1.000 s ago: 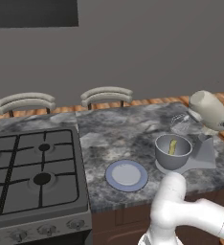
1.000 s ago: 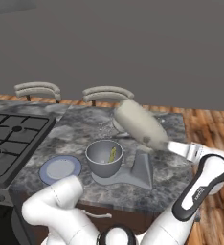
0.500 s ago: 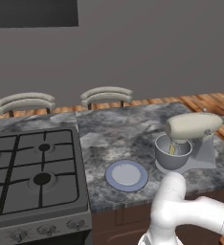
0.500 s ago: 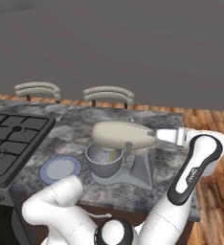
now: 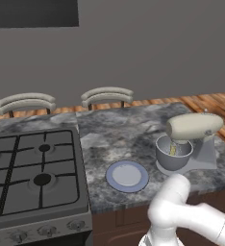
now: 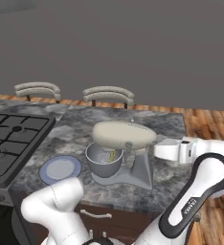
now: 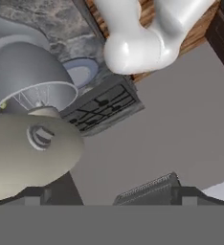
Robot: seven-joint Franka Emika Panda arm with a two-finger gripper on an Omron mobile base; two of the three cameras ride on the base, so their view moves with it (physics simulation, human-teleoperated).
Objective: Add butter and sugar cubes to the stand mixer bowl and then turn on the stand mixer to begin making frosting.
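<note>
1. Left base view: butter (image 5: 172, 150) sits inside the stand mixer bowl (image 5: 174, 154) on the bench (image 5: 119, 139), under the lowered stand mixer (image 5: 193, 127) head.
2. Right base view: my hand reaches in behind the head; a sideways nudge could shove it.
3. Hand view: my jaws stand apart, empty; I may miss the switch.

Arm (image 6: 200, 191) bent, wrist level, jaws wide

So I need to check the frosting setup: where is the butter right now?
The butter lies inside the stand mixer bowl, under the lowered mixer head, right of the blue-rimmed plate.
</note>
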